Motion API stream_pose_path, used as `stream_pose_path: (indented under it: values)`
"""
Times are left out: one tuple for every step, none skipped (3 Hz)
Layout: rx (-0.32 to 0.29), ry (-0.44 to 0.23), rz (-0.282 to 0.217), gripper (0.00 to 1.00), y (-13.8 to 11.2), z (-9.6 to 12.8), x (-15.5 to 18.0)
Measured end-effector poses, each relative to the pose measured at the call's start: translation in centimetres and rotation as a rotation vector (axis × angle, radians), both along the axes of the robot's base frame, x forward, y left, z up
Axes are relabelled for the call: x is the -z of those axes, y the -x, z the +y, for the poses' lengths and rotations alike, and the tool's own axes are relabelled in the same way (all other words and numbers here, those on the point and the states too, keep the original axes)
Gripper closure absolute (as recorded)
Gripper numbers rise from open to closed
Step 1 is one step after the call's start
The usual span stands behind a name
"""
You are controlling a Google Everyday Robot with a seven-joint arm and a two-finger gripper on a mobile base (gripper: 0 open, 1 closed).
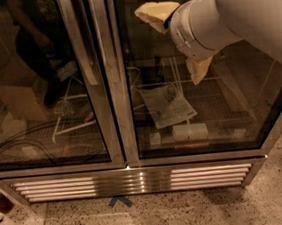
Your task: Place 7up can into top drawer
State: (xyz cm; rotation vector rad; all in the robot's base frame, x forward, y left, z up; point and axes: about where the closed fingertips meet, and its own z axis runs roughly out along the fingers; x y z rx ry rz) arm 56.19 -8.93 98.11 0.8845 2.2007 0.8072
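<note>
The one camera view looks from high up, tilted steeply forward and down, onto the lower part of a glass-door cabinet (pixel 78 91) and the strip of speckled floor (pixel 192 214) in front of it. It faces the doors almost squarely. The louvred grille (pixel 133 181) at the cabinet's foot and a blue tape mark (pixel 120 201) on the floor lie near the lower edge. The white arm (pixel 240 8) enters from the upper right corner, large and close to the lens. The pincer (pixel 170 43) sits at its end, above centre, before the door at the picture's right.
</note>
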Motion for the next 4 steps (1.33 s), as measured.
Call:
stream_pose_path:
  values:
    - [0.002,-0.006,0.003,0.0,0.0,-0.01,0.01]
    - [0.002,-0.008,0.003,0.0,0.0,-0.01,0.01]
    - [0.003,-0.009,0.003,0.0,0.0,-0.01,0.01]
    - [0.003,-0.009,0.003,0.0,0.0,-0.01,0.01]
